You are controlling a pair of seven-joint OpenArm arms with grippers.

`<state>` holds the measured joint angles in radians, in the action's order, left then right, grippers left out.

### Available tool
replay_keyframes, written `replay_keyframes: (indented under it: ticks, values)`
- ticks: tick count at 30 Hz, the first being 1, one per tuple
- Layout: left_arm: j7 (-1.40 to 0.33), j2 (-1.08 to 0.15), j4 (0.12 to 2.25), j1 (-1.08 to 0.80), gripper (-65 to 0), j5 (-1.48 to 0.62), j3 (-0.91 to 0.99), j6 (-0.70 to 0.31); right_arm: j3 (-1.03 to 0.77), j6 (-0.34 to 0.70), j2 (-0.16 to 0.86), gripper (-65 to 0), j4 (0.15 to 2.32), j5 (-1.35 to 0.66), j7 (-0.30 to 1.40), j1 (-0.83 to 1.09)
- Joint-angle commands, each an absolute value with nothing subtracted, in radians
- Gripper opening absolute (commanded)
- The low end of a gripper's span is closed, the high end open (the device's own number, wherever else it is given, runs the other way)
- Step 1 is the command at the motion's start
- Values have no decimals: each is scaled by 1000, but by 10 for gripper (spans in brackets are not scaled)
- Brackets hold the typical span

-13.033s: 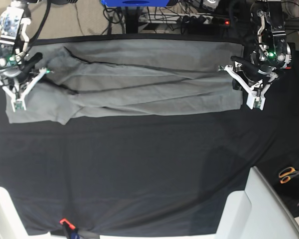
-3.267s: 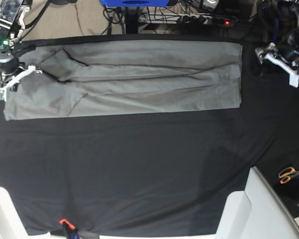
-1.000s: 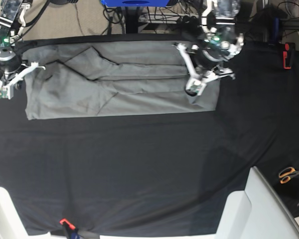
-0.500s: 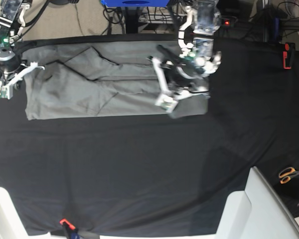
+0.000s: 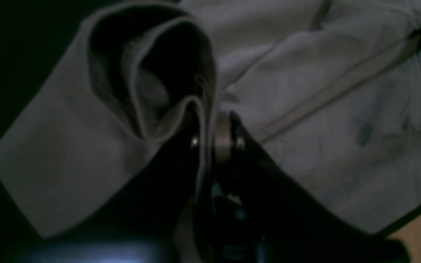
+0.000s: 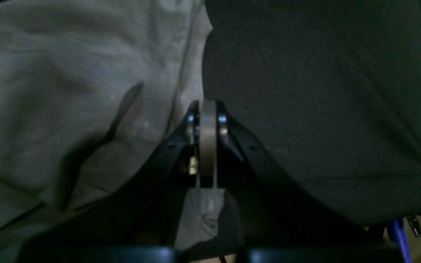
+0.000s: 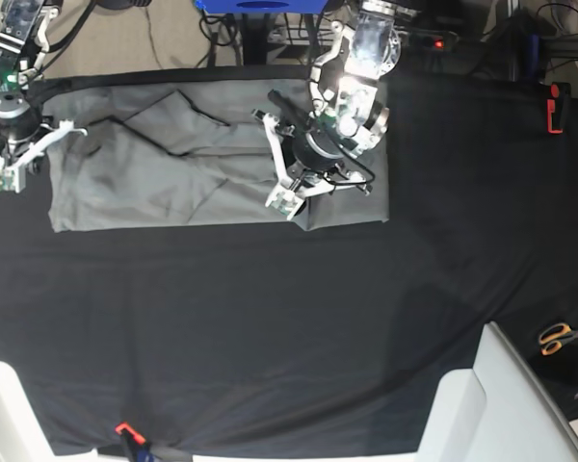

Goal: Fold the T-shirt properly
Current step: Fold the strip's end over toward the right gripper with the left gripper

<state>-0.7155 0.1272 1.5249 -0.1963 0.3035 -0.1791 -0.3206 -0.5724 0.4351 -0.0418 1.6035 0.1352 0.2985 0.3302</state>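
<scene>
A grey T-shirt (image 7: pixel 173 173) lies in a long band across the far part of the black table cloth (image 7: pixel 270 327). The left gripper (image 7: pixel 291 183) is over the shirt, towards one end, with a doubled-over flap of fabric beside it. The right gripper (image 7: pixel 14 159) sits at the shirt's other end, by the cloth's edge. Orange-handled scissors (image 7: pixel 559 337) lie well apart (off the cloth).

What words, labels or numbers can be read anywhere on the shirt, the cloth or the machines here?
None can be read in these pictures.
Plain grey cotton T-shirt: no print or label in view.
Black table cloth: plain, no marks.
Two robot arms: no legible lettering in the base view.
Orange-handled scissors: too small to show any marking.
</scene>
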Motion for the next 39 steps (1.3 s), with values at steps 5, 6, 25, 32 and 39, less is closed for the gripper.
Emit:
replay_keyframes:
  ticks: [5,6,25,32,39]
  values:
    - [-700,136,1503,-180,-650,295,-186,-321,-581,433,-35,-648,1620,127,277,328]
    - [-700,136,1503,-180,-650,295,-186,-321,-581,433,-35,-648,1620,127,277,326]
    - [-700,133,1503,-180,-650,297,-240,-323,-582,433,-35,-648,1621,127,277,326]
    - [-700,133,1503,-180,-650,297,-242,-326,-581,433,-35,-648,1621,127,277,326]
    - [-700,133,1503,-180,-508,297,-240,-326,-582,433,-35,-648,1621,127,277,326]
